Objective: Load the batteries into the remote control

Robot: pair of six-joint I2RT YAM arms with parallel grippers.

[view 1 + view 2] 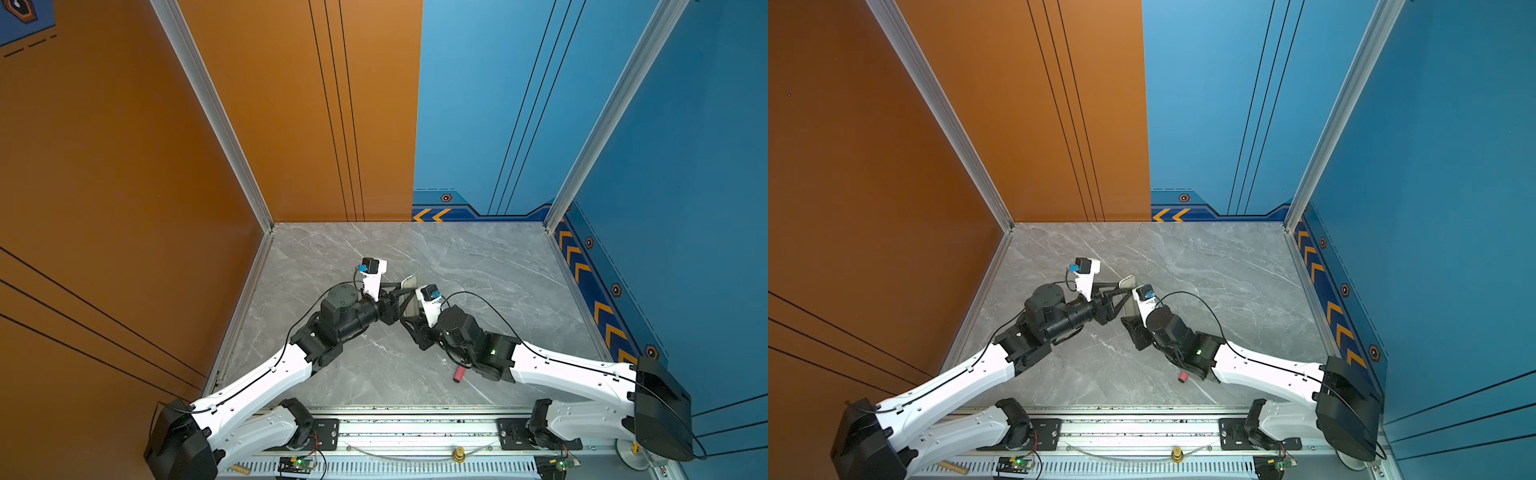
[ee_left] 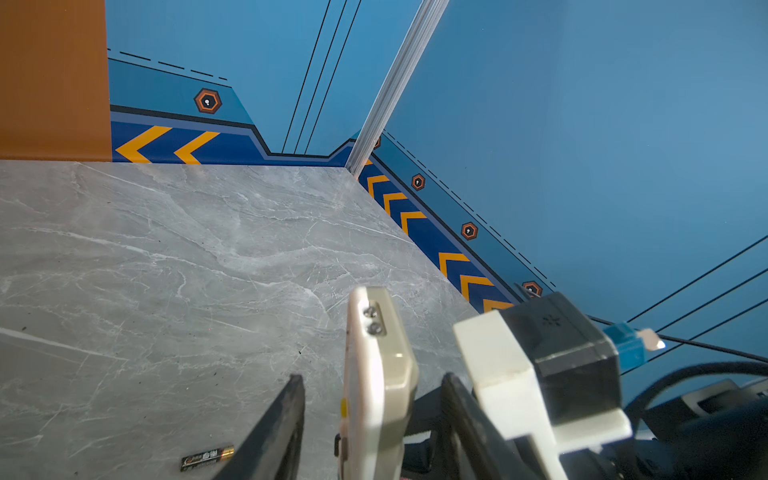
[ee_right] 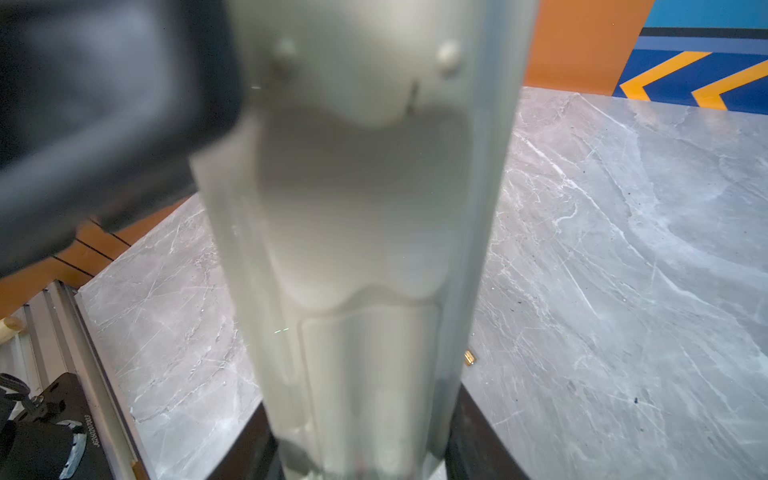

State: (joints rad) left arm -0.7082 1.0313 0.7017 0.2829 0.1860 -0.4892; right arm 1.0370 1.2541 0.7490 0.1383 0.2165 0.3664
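Your right tool (image 3: 361,436) is clenched on the slim oblong white and greyish-beige plastic remote control (image 2: 378,374), gripping it at one end and holding it on edge, raised off the grey marble-patterned worktop (image 2: 166,249). In the right wrist view its plain back fills the middle, blurred. Your left tool (image 2: 372,378) is released: its black fingers (image 2: 291,415) stand on either side of the remote's other end, with a gap showing on each side. One small dark cylindrical battery with a gold end (image 2: 207,457) lies flat on the worktop just beside the left tool. You cannot see a second battery clearly. A short red cylinder (image 1: 458,375) lies under your right arm.
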